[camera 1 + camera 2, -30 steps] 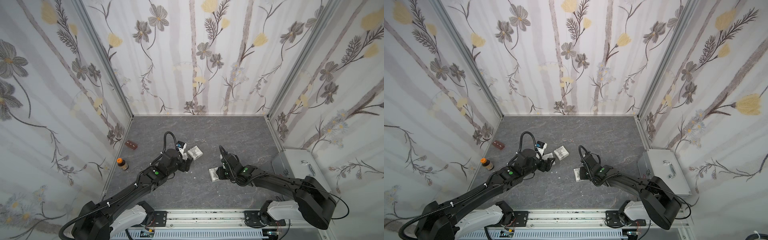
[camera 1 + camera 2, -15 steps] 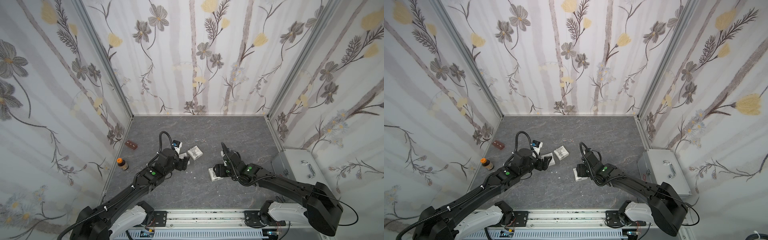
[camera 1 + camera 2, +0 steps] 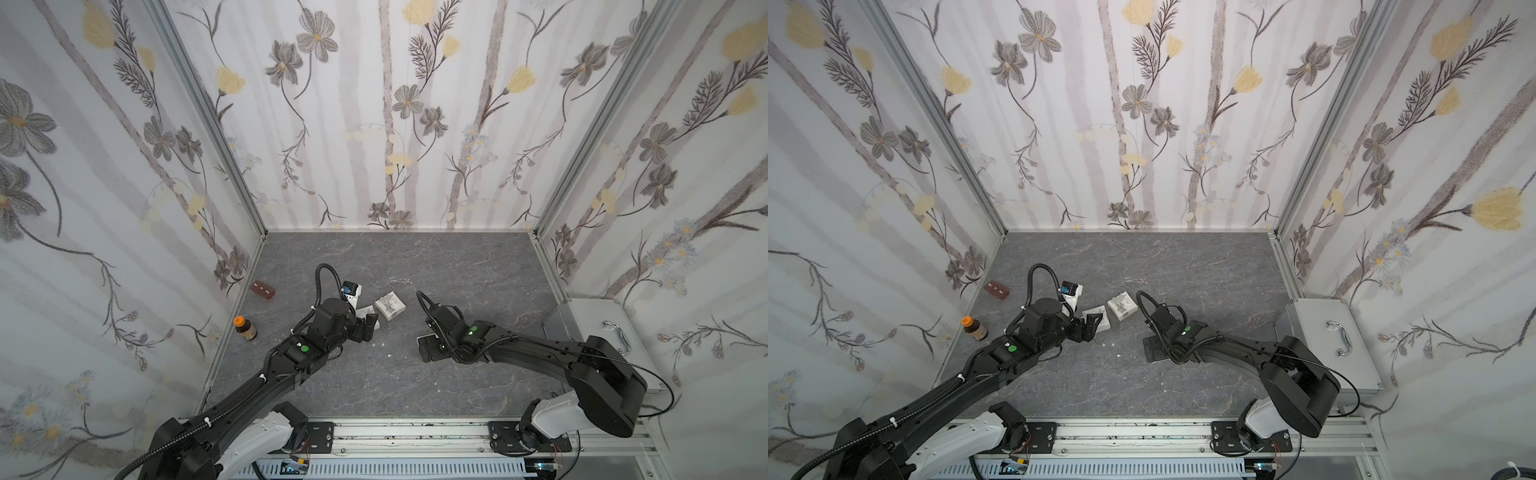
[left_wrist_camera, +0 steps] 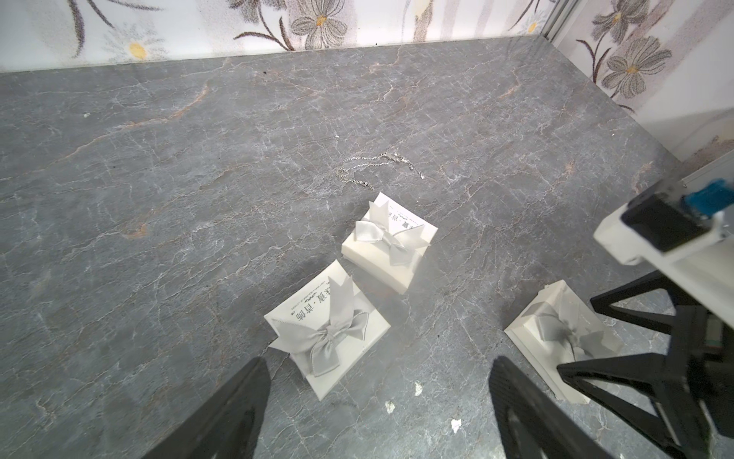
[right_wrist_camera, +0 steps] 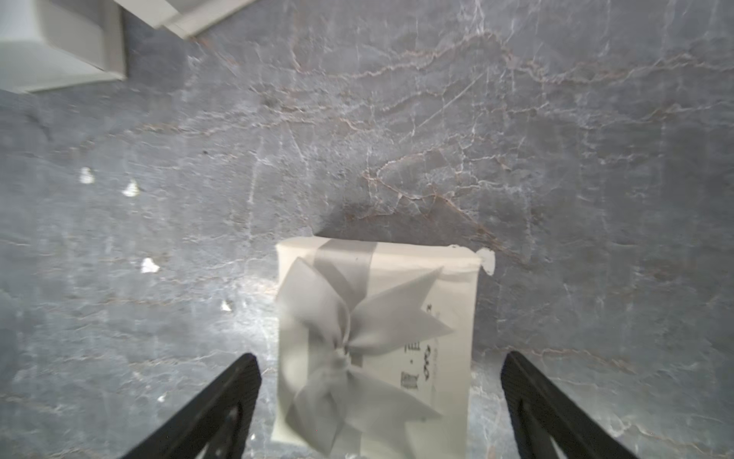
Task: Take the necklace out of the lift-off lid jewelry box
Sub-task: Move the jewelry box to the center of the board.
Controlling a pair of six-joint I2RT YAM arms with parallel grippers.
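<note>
Right gripper [image 5: 379, 355] has opened up since a second ago: fingers wide, white box [image 5: 373, 318] sits on the table [image 5: 556, 159] between them, not touched. Left gripper [image 4: 377, 361] also wide open, empty, close by another white box [image 4: 329, 322]. Necklace [image 4: 377, 167] lies loose on the table just past the far box [image 4: 389, 238], outside all of them. In a top view the necklace [image 3: 400, 281] is only a faint glint.
</note>
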